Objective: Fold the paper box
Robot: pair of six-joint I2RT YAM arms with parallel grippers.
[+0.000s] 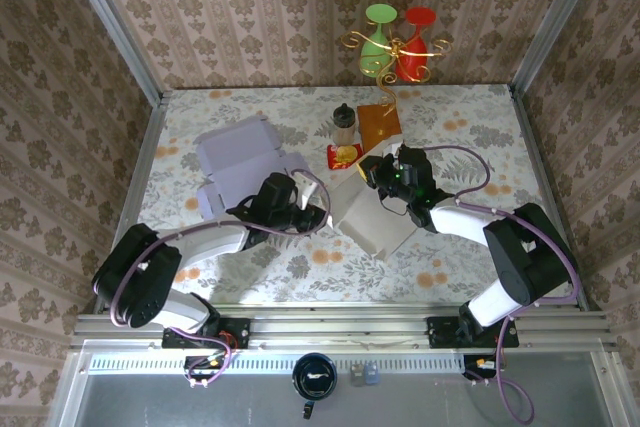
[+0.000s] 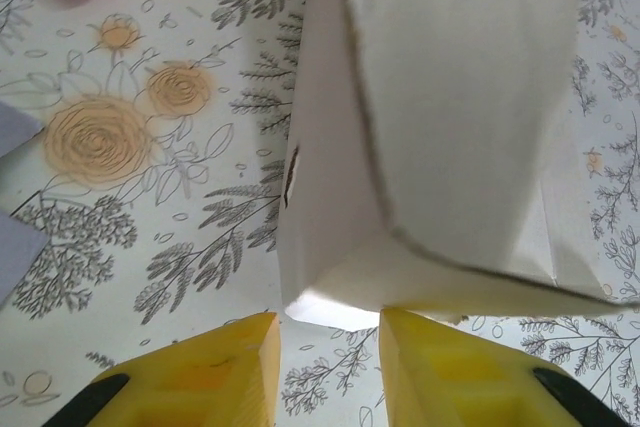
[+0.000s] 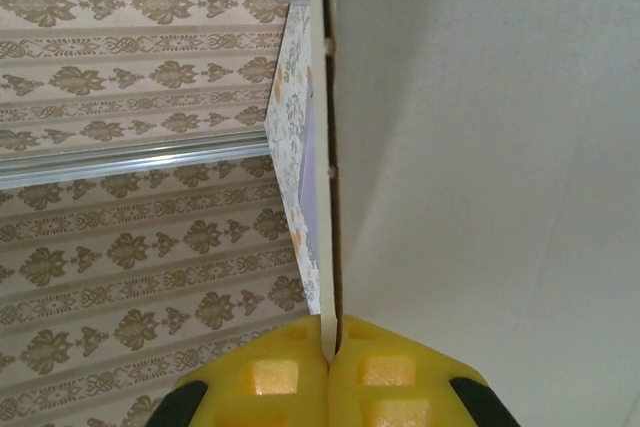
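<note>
The paper box [image 1: 376, 219] is a pale, partly folded cardboard shell lying mid-table. My right gripper [image 1: 377, 173] is at its far edge. In the right wrist view the yellow fingers [image 3: 400, 372] of the right gripper [image 3: 330, 347] are shut on a thin panel edge of the paper box [image 3: 480, 147], which rises straight up from them. My left gripper [image 1: 318, 215] is at the box's left corner. In the left wrist view the left gripper [image 2: 330, 347] stands open with bare tablecloth in the gap. The corner of the paper box [image 2: 440, 127] lies just ahead of its fingertips [image 2: 230, 357].
A lavender unfolded box [image 1: 240, 162] lies to the left behind my left arm. A small bottle [image 1: 344, 125], a brown packet [image 1: 380, 125] and a red wrapper [image 1: 344, 155] sit behind the paper box. Green and red goblets [image 1: 398, 42] stand at the back wall.
</note>
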